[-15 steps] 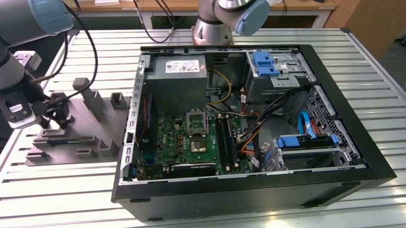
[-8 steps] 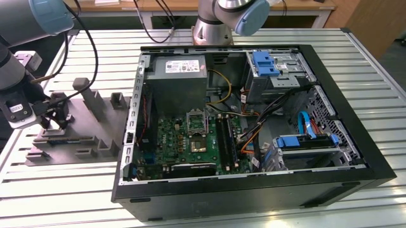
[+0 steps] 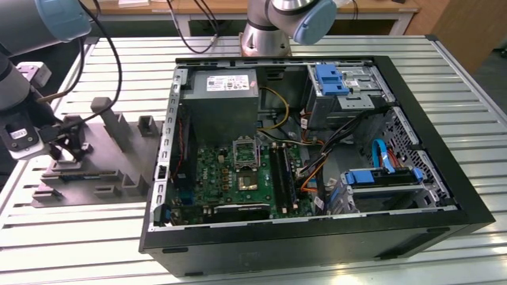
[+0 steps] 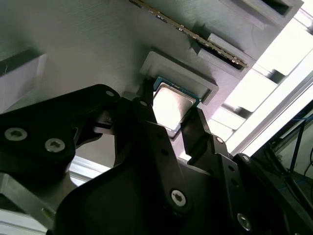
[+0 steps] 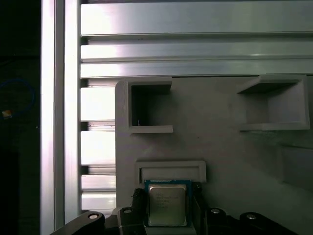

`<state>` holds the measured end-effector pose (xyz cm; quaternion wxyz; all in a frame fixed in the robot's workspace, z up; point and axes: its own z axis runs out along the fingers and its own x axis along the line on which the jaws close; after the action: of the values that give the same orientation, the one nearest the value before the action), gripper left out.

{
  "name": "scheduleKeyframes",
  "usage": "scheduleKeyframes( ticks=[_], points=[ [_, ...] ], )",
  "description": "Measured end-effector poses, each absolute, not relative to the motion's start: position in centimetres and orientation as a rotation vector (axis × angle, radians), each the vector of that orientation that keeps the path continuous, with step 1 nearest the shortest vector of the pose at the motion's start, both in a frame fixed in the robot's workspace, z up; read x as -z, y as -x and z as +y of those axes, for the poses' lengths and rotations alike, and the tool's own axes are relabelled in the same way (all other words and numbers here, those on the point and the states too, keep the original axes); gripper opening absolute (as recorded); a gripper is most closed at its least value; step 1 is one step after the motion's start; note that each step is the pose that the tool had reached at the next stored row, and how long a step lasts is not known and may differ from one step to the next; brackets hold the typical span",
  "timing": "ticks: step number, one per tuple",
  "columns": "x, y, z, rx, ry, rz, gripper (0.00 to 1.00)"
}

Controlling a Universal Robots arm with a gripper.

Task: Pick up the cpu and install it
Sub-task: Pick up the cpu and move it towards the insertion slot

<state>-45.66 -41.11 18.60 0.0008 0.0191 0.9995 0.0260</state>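
Note:
The cpu [image 5: 167,204], a small square chip with a silvery top, lies against a raised nest on the grey fixture plate [image 5: 220,147]. In both wrist views, black fingers [image 4: 146,115] press against two opposite edges of the cpu [image 4: 171,104]. My gripper [image 4: 171,111] is shut on it. Whether the chip is lifted off the plate cannot be told. In the exterior view, my gripper [image 3: 67,151] is low over the fixture plate [image 3: 99,163], to the left of the open computer case [image 3: 317,148]. An open socket [image 3: 246,153] sits on the green motherboard [image 3: 230,178].
Upright grey blocks [image 3: 119,122] stand on the fixture plate near the gripper. A thin board with a gold edge [image 4: 188,33] sits in a slot of the plate. Cables [image 3: 333,148], a power supply [image 3: 230,98] and blue drive brackets [image 3: 380,175] crowd the case. The table is slatted metal.

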Motion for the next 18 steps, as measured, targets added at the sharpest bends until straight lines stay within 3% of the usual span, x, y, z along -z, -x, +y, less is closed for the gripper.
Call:
scheduleKeyframes(
  ticks=[18],
  points=[
    [-19.42, 45.67, -41.1, -0.079, -0.06, 3.138, 0.47]
  ],
)
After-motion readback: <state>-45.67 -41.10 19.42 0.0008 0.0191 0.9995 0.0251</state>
